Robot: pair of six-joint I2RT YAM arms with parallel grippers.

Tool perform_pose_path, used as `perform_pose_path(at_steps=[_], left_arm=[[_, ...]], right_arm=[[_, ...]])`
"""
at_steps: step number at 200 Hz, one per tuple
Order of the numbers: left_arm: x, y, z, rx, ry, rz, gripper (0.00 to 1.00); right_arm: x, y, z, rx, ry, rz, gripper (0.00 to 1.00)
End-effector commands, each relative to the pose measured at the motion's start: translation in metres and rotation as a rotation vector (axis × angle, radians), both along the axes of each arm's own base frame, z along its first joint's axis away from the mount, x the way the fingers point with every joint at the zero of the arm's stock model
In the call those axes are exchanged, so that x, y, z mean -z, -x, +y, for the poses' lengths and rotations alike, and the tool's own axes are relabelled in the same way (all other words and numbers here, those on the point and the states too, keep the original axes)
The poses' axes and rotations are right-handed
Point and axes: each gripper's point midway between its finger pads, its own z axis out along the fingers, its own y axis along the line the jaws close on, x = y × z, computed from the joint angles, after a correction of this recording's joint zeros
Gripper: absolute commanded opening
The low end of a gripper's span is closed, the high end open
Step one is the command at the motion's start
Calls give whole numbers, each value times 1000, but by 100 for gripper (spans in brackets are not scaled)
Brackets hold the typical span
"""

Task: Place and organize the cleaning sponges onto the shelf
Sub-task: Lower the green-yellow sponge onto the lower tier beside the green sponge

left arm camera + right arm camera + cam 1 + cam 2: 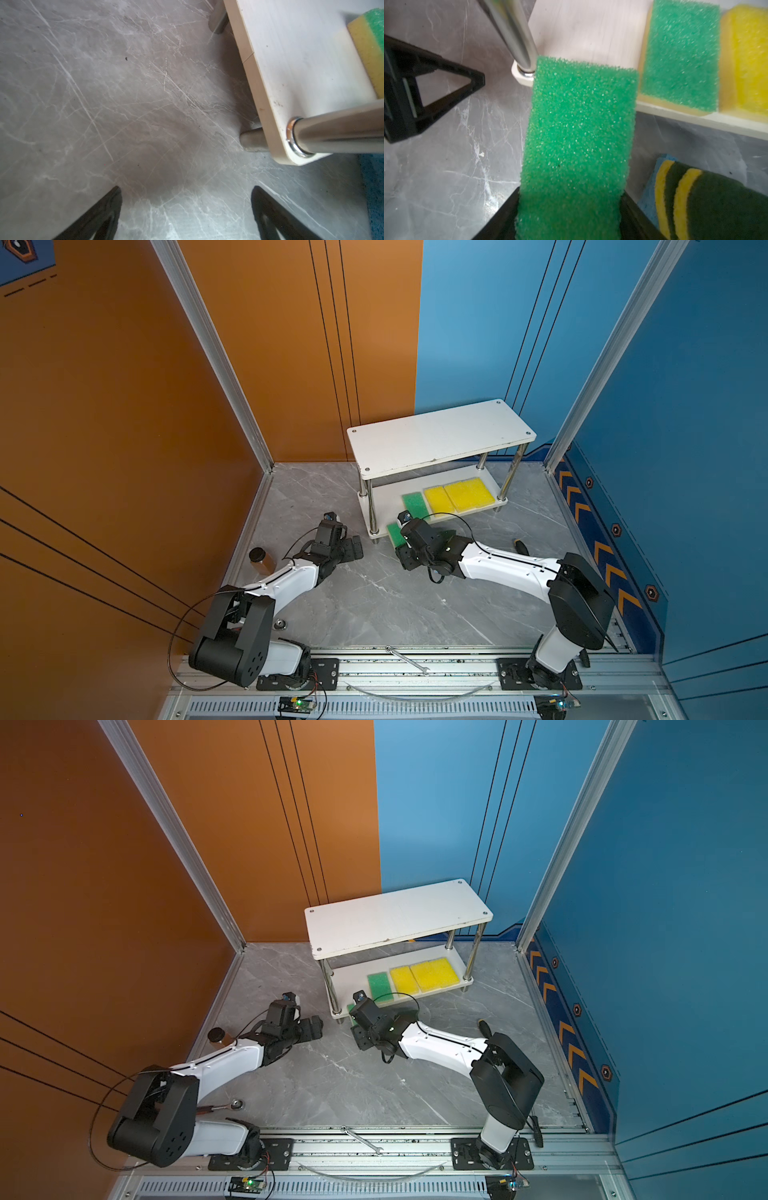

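The shelf [440, 439] stands at the back, and its lower board [384, 497] carries a green-topped sponge [414, 502] and two yellow sponges [439, 499] side by side. My right gripper [569, 218] is shut on another green-topped sponge [579, 135], whose far end reaches the lower board's front left corner beside a chrome post [512, 31]. In the right wrist view, two dark-green-topped wavy sponges [716, 207] lie on a light blue sponge [649, 199] on the table; the right arm hides them in both top views. My left gripper [187, 214] hangs open over bare table, left of the shelf.
A brown bottle with a black cap [261, 560] stands by the left wall. On the front rail lies a wrench [409, 660]. A black-handled tool [520, 546] lies on the table right of the right arm. Walls close in at the left, back and right.
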Motion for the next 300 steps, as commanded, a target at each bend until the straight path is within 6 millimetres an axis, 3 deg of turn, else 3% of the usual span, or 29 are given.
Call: perform_pose_path(at_steps=[1, 77, 300], left_arm=[[-10, -4, 1, 4, 3, -20, 98], [-11, -2, 2, -2, -2, -20, 98], [-17, -5, 1, 1, 1, -28, 98]], right_arm=[[-22, -20, 2, 25, -19, -40, 65], [-28, -63, 23, 52, -17, -97, 65], [2, -100, 31, 125, -10, -117, 65]])
